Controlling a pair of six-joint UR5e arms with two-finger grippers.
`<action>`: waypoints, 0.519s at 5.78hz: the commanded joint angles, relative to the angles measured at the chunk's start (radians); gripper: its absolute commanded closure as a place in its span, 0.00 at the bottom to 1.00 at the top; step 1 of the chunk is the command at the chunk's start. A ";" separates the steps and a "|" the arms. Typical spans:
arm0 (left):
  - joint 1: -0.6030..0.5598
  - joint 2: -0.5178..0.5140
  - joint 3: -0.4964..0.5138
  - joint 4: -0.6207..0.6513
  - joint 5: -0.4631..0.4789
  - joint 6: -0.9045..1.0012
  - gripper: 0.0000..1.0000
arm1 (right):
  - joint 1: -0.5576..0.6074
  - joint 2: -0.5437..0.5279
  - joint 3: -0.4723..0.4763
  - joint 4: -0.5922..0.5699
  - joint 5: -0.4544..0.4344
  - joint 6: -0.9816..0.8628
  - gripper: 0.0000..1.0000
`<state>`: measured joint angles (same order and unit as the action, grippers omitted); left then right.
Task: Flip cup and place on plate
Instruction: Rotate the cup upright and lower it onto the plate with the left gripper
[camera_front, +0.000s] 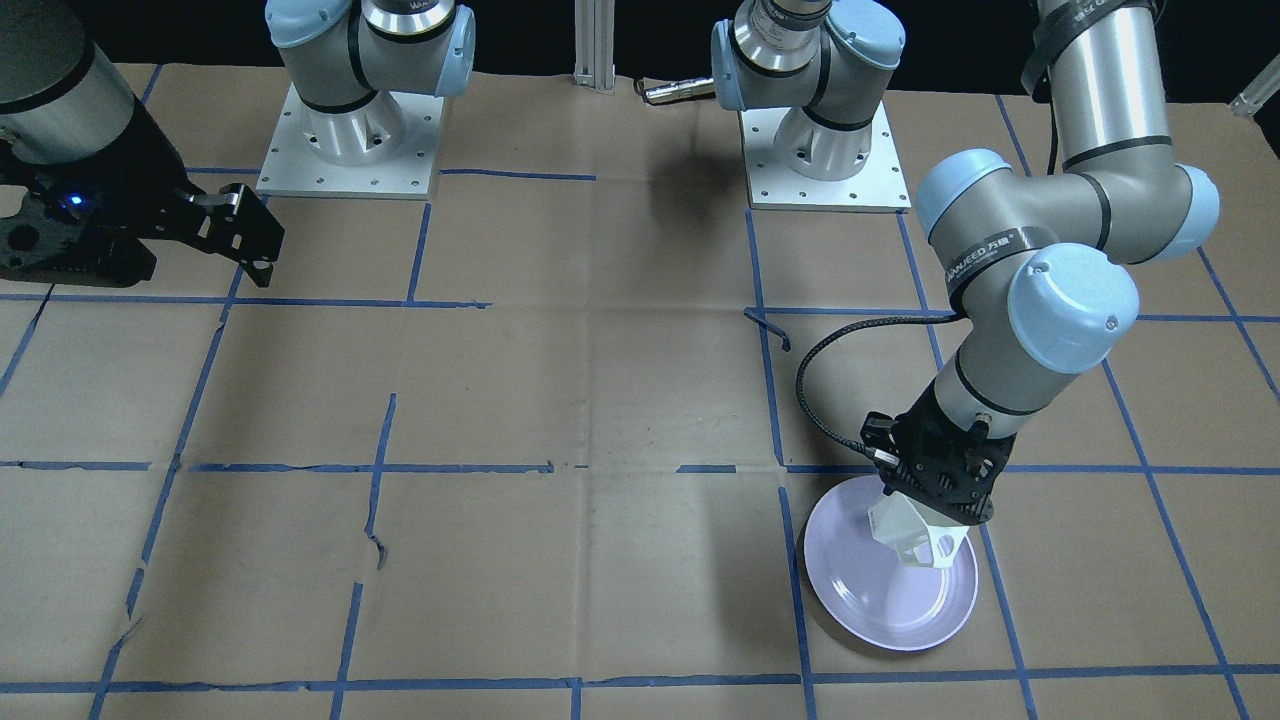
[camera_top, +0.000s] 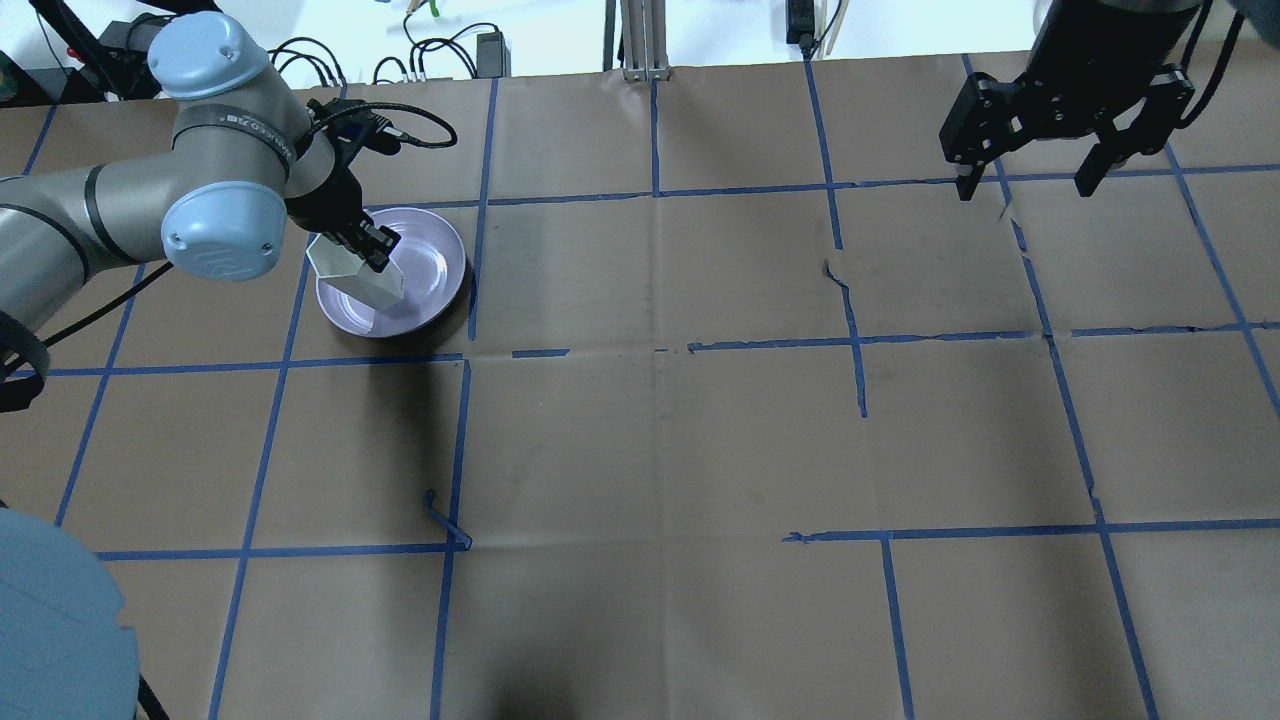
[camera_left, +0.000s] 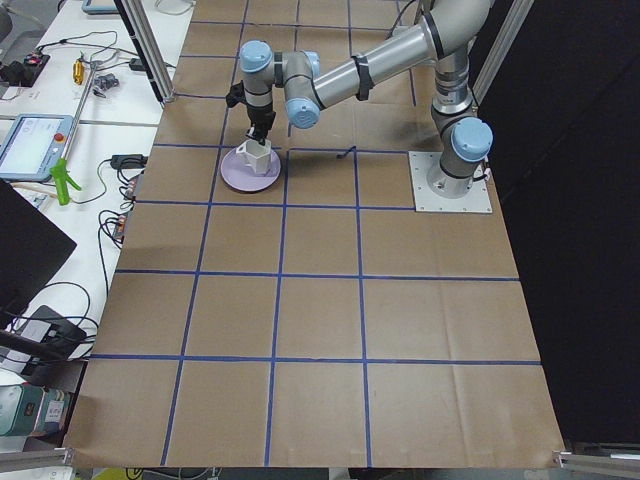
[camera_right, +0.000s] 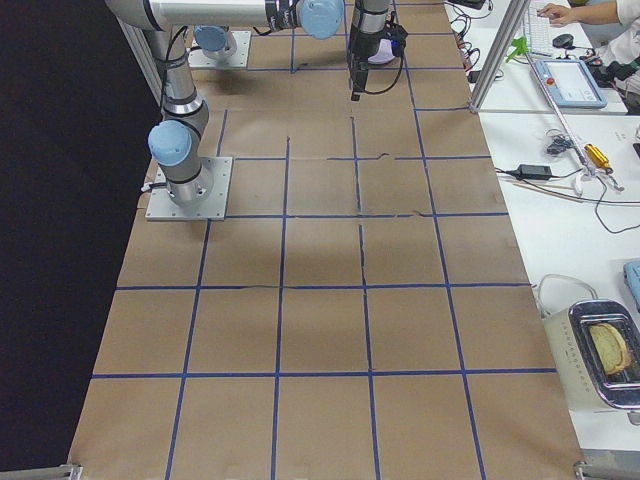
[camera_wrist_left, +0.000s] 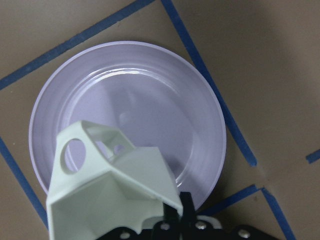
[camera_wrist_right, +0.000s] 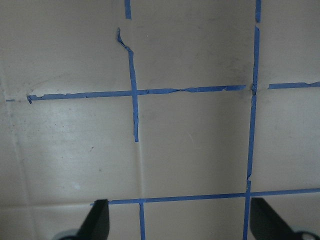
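The white faceted cup (camera_top: 352, 272) is held in my left gripper (camera_top: 368, 248), which is shut on its rim wall. The cup hangs tilted over the left part of the lavender plate (camera_top: 425, 262). In the left wrist view the cup (camera_wrist_left: 112, 187) shows its hexagonal mouth towards the camera and its handle towards the plate (camera_wrist_left: 150, 95). I cannot tell whether the cup's base touches the plate. In the front-facing view the cup (camera_front: 912, 535) is over the plate (camera_front: 880, 590). My right gripper (camera_top: 1025, 187) is open and empty, high over the far right of the table.
The table is brown paper with a grid of blue tape (camera_top: 655, 195). The arm bases (camera_front: 825, 150) stand on the robot's side. A black cable (camera_front: 830, 380) loops from the left wrist. In the right wrist view the open right fingers (camera_wrist_right: 97, 222) hang over bare paper.
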<state>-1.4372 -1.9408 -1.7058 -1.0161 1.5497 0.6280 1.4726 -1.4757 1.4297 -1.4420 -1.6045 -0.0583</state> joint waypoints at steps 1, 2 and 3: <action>-0.003 -0.027 -0.002 0.013 0.000 -0.005 0.98 | 0.000 0.000 0.000 0.000 0.000 0.000 0.00; -0.003 -0.030 -0.002 0.014 -0.002 -0.004 0.97 | 0.000 0.000 0.000 0.000 0.000 0.000 0.00; -0.002 -0.032 -0.002 0.016 0.000 -0.002 0.57 | 0.000 0.000 0.000 0.000 0.000 0.000 0.00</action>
<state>-1.4400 -1.9702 -1.7074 -1.0018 1.5487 0.6246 1.4726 -1.4757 1.4297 -1.4420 -1.6045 -0.0583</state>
